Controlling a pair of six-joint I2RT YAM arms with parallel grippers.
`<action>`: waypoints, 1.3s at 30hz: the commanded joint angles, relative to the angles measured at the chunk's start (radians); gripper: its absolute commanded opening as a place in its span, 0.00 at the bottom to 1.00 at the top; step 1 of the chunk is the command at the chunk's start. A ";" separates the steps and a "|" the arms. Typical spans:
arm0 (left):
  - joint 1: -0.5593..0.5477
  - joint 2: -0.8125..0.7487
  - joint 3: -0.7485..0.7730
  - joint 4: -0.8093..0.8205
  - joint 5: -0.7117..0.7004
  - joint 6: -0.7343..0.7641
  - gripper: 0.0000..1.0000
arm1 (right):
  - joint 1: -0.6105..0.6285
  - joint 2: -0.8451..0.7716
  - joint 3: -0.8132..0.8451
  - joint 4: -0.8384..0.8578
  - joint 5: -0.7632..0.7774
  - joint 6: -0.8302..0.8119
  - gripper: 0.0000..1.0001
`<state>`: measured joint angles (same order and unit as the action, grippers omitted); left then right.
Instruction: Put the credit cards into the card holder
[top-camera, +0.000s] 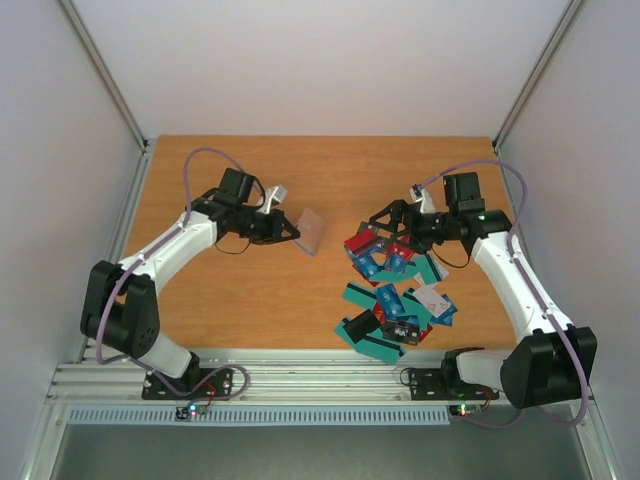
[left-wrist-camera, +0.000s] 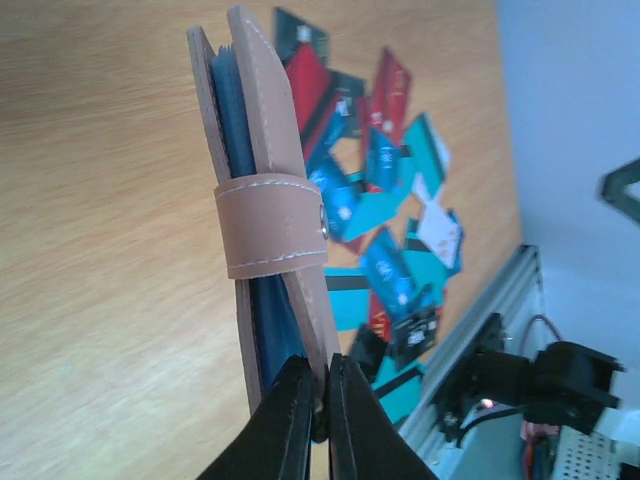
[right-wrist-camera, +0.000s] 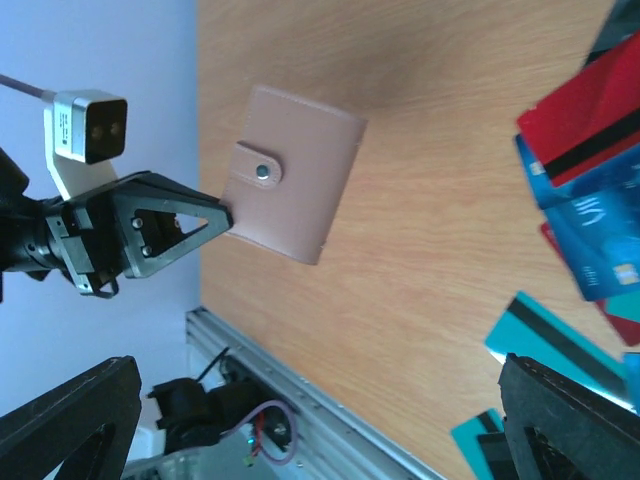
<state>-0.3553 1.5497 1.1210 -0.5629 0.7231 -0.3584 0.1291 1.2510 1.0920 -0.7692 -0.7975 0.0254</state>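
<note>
The card holder is a tan sleeve with a snap strap, held off the table left of centre. My left gripper is shut on its edge. The left wrist view shows the card holder edge-on with a blue lining, and the left gripper pinching one tan flap. The credit cards lie in a loose heap at the right, mostly teal, with red and blue ones. My right gripper hangs open over the heap's far-left end, holding nothing. In the right wrist view the card holder is on the left and the credit cards on the right.
An aluminium rail runs along the table's near edge, where both arm bases are bolted. White walls and metal posts close in the sides and back. Bare wood lies between the holder and the near rail.
</note>
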 joint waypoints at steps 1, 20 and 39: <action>-0.042 -0.056 0.038 0.133 0.097 -0.140 0.00 | 0.033 0.005 -0.015 0.137 -0.124 0.116 0.99; -0.068 -0.168 0.025 0.695 0.266 -0.608 0.00 | 0.068 0.092 -0.086 0.752 -0.255 0.650 0.93; -0.071 -0.155 -0.030 0.883 0.279 -0.774 0.00 | 0.110 0.193 -0.033 1.213 -0.275 0.947 0.46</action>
<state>-0.4213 1.4017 1.1095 0.2409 0.9817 -1.1236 0.2314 1.4338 1.0168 0.3317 -1.0508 0.9089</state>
